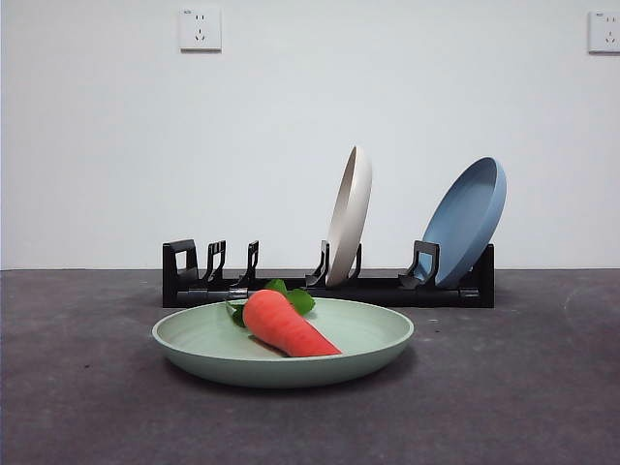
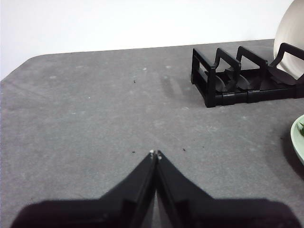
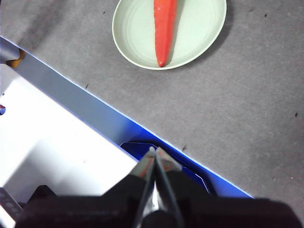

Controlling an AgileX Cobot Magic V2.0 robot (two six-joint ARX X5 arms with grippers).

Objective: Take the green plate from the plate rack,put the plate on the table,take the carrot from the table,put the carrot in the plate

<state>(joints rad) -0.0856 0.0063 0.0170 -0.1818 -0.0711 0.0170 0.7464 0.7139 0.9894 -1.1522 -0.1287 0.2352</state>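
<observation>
Carrot (image 1: pixel 286 326): lies inside the green plate (image 1: pixel 368 341), thick leafy end toward the far left, tapered tip toward the near right; green leaves rest against the plate's far rim.
Green plate: flat on the tabletop (image 1: pixel 523 387), near side of the plate rack (image 1: pixel 387 289), roughly centred in the front view; clear of the rack.
Plate rack: long black rack standing across the far part of the tabletop; the left slots hold nothing.
Cream-white plate (image 1: pixel 350 215): upright on edge in the middle slots of the rack, leaning slightly right.
Blue plate (image 1: pixel 467 220): on edge in the right slots of the rack, tilted well to the right.
Left gripper (image 2: pixel 155 153): jaws closed tip to tip, holding nothing; hangs over bare tabletop to the left of the rack's left end, well apart from the green plate, whose rim only shows at the edge of the left wrist view.
Right gripper (image 3: pixel 156 152): jaws pressed together, holding nothing; positioned past the near edge of the tabletop, above a white and blue surface (image 3: pixel 57 118), well apart from the green plate.
Right wrist view detail: the carrot runs lengthwise across the plate's middle, its tip pointing toward the gripper.
Wall (image 1: pixel 291 116): plain white behind the tabletop, with two wall sockets (image 1: pixel 200 29) high up, one left and one at the right edge.
</observation>
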